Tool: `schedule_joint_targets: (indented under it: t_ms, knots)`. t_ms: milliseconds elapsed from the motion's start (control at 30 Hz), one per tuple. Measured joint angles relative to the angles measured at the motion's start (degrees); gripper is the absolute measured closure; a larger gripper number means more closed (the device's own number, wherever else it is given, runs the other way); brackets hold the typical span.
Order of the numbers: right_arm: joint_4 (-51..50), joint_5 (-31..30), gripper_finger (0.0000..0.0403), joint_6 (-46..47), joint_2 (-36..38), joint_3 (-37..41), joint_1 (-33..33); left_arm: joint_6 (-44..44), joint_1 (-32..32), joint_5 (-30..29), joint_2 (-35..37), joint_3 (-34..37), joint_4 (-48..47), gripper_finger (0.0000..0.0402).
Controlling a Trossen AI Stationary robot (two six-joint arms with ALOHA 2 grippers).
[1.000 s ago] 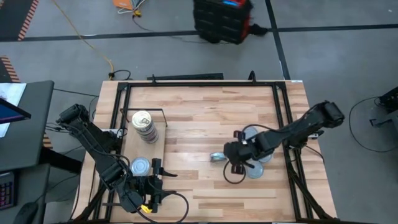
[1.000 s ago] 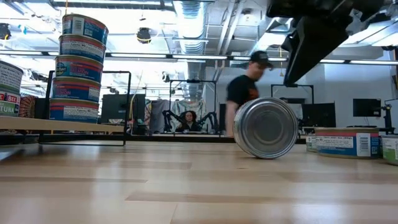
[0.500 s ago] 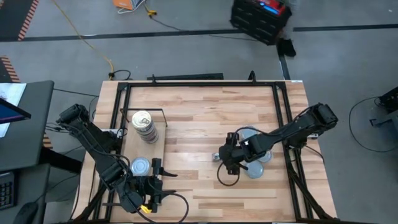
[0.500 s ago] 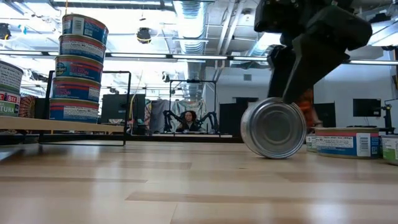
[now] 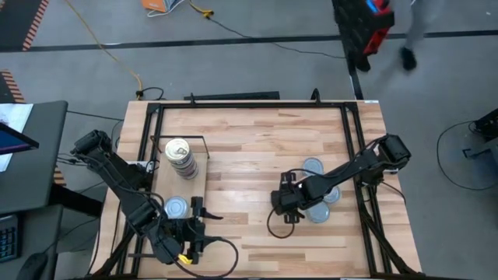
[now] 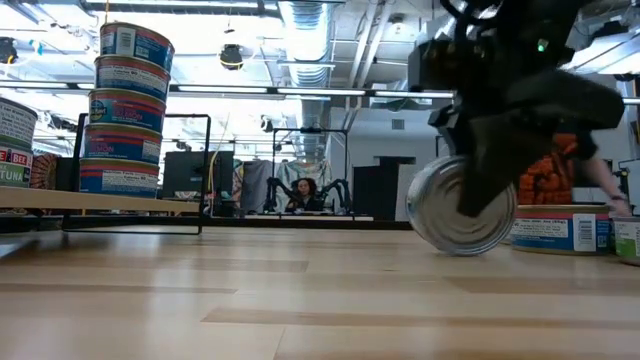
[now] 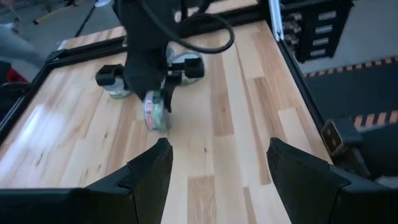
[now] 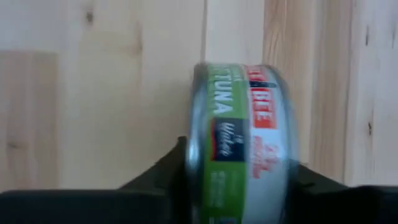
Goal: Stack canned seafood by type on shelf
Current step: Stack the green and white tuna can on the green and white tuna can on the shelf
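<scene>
Bare wood (image 5: 249, 140) around on-edge tin (image 6: 455, 205)

"TUNA" is read in white on the green band of the tin (image 8: 239, 143) standing on edge. "TUNA" and "BEE" are read on a shelf (image 6: 100, 200) tin (image 6: 15, 140) in the low view.

The shelf (image 5: 180, 187) is lying at the desk's (image 5: 257, 140) left side. On it a stack of tins (image 5: 181, 159) is standing by the wire frame (image 5: 180, 138), with a stack of two tins nearer the desk's front edge. Right of the shelf, a tuna tin on edge (image 6: 462, 206) is sitting between the right hand's (image 5: 283, 204) fingers, with flat tins (image 5: 319, 204) lying just beyond it. The left hand (image 5: 194, 236) is sitting off the shelf's front end.
</scene>
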State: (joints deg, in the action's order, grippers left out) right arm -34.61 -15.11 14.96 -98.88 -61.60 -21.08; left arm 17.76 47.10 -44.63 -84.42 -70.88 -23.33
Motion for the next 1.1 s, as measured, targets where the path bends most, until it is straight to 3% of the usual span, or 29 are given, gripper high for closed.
schedule_joint_targets:
  t_ms: [67, 167, 367, 567, 700, 800, 933, 1100]
  knots:
    - [0.42, 0.16, 0.0252, -0.2, 0.95, 0.0, -0.36, 0.65, -0.95, -0.43, 0.04, 1.71, 2.13, 0.015]
    - [3.59, -1.04, 0.0251, -1.38, 2.52, 0.0, -1.2, 2.22, -3.5, -0.45, -0.01, 4.86, 4.02, 0.015]
    - [19.3, -9.36, 0.0251, -9.27, 5.27, 0.0, -4.43, 2.86, -8.25, -0.04, -0.01, 7.12, 5.35, 0.015]
    - [32.59, -17.85, 0.023, -18.71, 4.95, -0.02, -7.35, -4.38, -9.93, 2.25, -1.35, 7.09, 11.16, 0.015]
    - [37.28, -18.49, 0.0231, -21.56, 4.9, -0.02, -7.44, -12.29, -9.93, 0.81, -4.32, 7.09, 16.96, 0.015]
    - [40.26, -18.59, 0.0248, -24.59, 4.88, -0.02, -7.38, -16.57, -10.06, -4.8, -6.69, 6.92, 20.37, 0.015]
    - [41.28, -18.6, 0.0249, -25.49, 4.88, -0.02, -7.45, -17.32, -10.36, -8.63, -7.57, 6.04, 21.57, 0.015]
    - [44.6, -18.57, 0.0238, -27.66, 4.86, -0.02, -7.74, -14.72, -11.65, -7.63, -7.55, 5.89, 21.4, 0.015]
